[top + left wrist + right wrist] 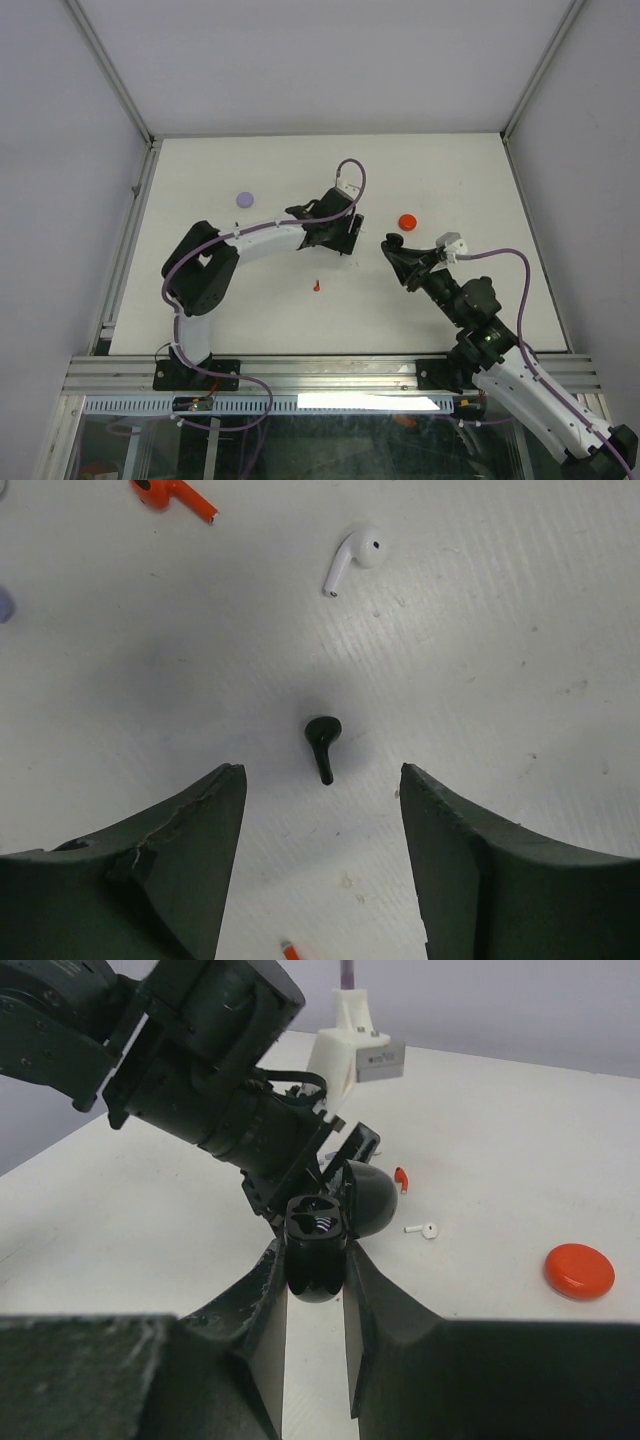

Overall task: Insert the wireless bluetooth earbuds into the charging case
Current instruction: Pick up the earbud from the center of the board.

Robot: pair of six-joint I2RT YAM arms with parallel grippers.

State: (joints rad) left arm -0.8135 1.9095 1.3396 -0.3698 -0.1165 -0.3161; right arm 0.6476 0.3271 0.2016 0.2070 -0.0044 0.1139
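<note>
Black plastic is what the right end effector (316,1260) has hold of: its two fingers are pressed against the sides of the black charging case (316,1245), which it carries above the tabletop (450,180). The lid is hinged open behind the case, and the two earbud wells face the wrist camera. The left end effector (320,772) hangs low over the white surface with its jaws standing well apart and nothing between them gripped. The black earbud (322,745) lies flat on the tabletop just ahead of the gap, its stem pointing back towards the fingers and touching neither of them. Farther out in the same wrist view lies the white earbud (355,558), also flat on the surface and well apart from the black one. An orange-red earbud (170,495) sits at the upper left edge, partly cut off by the frame. From above, the two end effectors are near each other at the middle of the tabletop, the left one reaching in from the left and the right one from the right. The red case (407,221) rests closed just beyond the right one. The lavender case (245,199) lies closed on the far left side, well apart from both arms.
</note>
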